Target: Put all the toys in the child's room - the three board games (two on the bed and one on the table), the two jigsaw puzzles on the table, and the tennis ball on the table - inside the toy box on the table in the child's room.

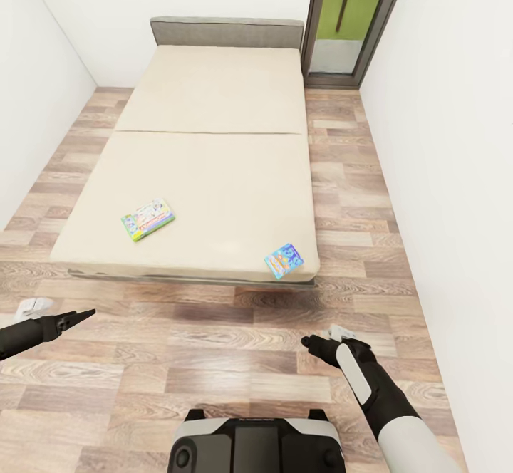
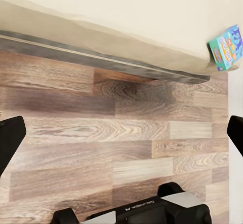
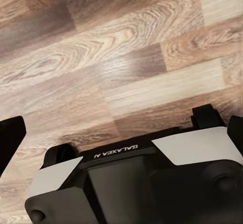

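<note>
Two board games lie on the bed (image 1: 214, 102), on its beige mattress. A green and yellow one (image 1: 148, 219) rests near the front left. A smaller blue one (image 1: 283, 260) sits at the front right corner, and the left wrist view catches this blue box (image 2: 227, 47) at the mattress edge. My left gripper (image 1: 84, 313) hovers over the floor short of the bed, open and empty, its fingers (image 2: 10, 138) spread wide. My right gripper (image 1: 308, 342) hangs low over the floor, open and empty, its fingers (image 3: 10, 138) apart too. The table, toy box, jigsaw puzzles and tennis ball are out of view.
Wood-plank floor (image 1: 214, 359) lies between me and the bed. White walls close in on both sides, and the right wall (image 1: 456, 174) is near. A glass door (image 1: 349, 17) stands beyond the bed's far right corner. My base (image 1: 256, 444) shows below.
</note>
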{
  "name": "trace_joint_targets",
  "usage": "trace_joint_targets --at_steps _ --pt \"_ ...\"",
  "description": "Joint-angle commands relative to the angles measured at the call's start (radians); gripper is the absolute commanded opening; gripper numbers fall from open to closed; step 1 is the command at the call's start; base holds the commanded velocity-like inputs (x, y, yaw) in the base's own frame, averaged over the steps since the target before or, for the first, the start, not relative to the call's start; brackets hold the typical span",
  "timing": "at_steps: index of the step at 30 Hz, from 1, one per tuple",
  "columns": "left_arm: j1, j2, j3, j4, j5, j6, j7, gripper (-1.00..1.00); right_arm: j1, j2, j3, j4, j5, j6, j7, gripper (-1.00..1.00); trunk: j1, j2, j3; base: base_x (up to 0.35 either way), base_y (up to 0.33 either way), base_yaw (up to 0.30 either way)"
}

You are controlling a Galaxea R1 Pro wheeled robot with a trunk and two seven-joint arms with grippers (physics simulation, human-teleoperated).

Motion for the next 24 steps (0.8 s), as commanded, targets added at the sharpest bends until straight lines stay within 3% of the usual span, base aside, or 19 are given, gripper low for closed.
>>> trace_joint_targets --at_steps 1,24 --pt "-0.001 0.000 0.003 -0.001 -0.010 0.008 -0.008 1.00 0.000 -0.001 0.002 -0.002 -0.011 0.002 -0.010 1.00 0.001 -0.002 0.000 0.000 0.000 0.000" --pt "-0.001 -0.007 0.004 -0.001 -0.008 -0.005 -0.002 1.00 0.005 0.000 0.001 -0.002 -0.009 -0.005 -0.011 1.00 0.001 -0.002 0.039 0.000 0.000 0.000"
